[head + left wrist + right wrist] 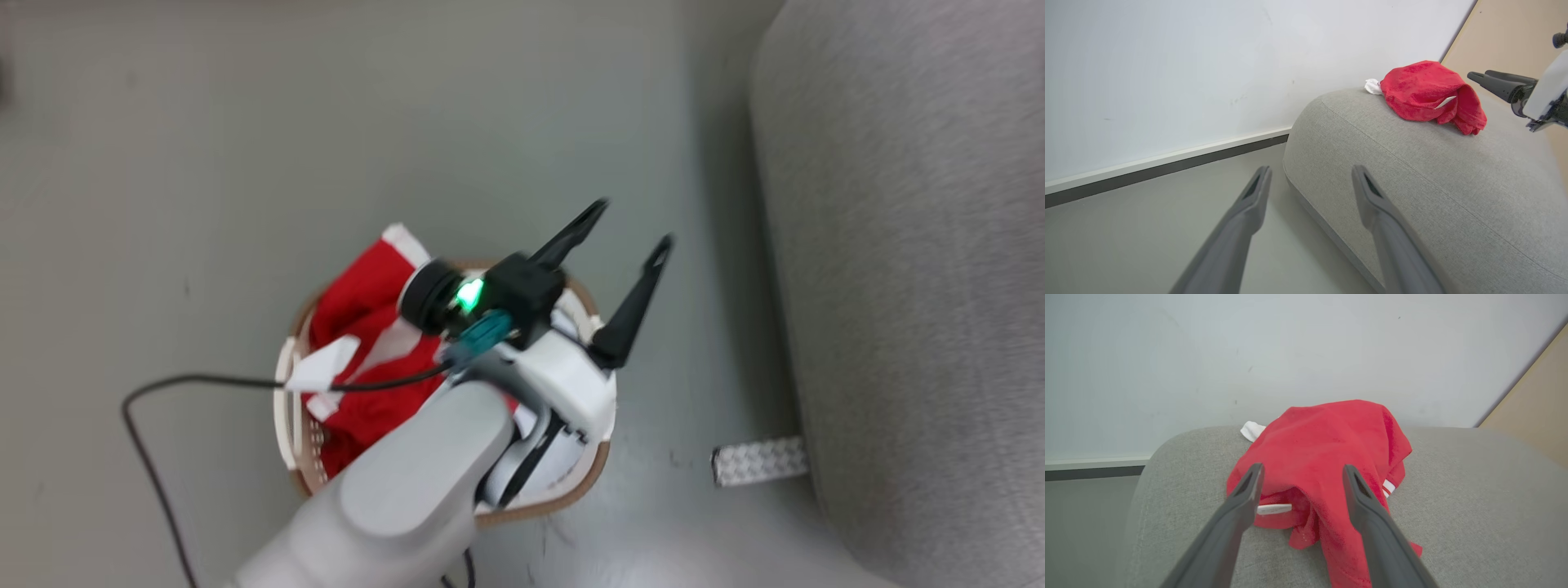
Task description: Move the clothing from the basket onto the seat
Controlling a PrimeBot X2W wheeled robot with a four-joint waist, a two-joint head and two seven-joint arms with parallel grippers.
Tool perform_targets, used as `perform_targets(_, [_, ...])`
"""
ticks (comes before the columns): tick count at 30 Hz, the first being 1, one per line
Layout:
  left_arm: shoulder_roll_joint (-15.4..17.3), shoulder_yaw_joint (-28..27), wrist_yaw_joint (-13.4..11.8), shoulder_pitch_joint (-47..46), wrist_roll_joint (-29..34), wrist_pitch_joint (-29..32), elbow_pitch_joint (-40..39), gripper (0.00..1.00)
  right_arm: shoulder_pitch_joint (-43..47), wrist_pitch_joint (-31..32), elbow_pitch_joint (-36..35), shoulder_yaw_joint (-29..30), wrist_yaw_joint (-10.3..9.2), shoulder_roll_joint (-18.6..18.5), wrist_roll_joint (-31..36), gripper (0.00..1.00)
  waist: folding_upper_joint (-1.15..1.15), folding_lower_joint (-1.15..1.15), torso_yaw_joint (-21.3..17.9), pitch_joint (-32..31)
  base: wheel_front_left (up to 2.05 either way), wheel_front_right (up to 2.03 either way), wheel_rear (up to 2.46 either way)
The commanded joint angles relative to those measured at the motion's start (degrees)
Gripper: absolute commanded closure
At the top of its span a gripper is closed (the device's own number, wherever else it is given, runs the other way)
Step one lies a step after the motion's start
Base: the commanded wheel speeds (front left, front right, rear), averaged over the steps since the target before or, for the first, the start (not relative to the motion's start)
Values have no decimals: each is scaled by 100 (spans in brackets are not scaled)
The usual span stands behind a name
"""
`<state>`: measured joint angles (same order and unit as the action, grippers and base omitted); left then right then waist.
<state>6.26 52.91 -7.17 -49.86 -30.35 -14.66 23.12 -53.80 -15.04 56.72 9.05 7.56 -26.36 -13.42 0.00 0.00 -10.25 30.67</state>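
Note:
In the head view, red clothing (359, 302) with white trim fills the left half of the cream basket (571, 490), which stands on the floor. My left gripper (633, 222) hovers above the basket's far rim, open and empty, fingers aimed toward the grey seat (914, 245). The left wrist view shows these fingers (1257, 192) spread beside the seat's rounded arm (1412, 171). One red garment (1331, 441) lies crumpled on the seat (1474, 490). My right gripper (1303, 471) hangs just above it, open and holding nothing. That gripper (1480, 74) also shows beside the garment (1425, 90).
A black cable (163, 392) loops over the grey floor left of the basket. A patterned strip (759, 461) lies at the seat's base. A small white cloth (1251, 430) peeks out behind the garment. Behind the seat stands a white wall with a dark baseboard (1167, 167).

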Motion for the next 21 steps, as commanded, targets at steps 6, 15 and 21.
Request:
perform_targets(6, [331,-436,-157,956,-196,-53,-233,0,1541,-17,-1844,-393,-14,526,-79,0,0,0,-101,-1400,0,0,0])
perform_targets(15, [486,-1255,-247,2232,54,-50,-667,0,3593,-9,-3559,-178,-14,1256,274,0,0,0,578,-2407,0,0,0])
perform_targets(21, [583,-1966,-159,3127,289,-50,-757,0,4550,-10,-3997,-418,-14,1699,458,0,0,0,992,-2912,0,0,0])
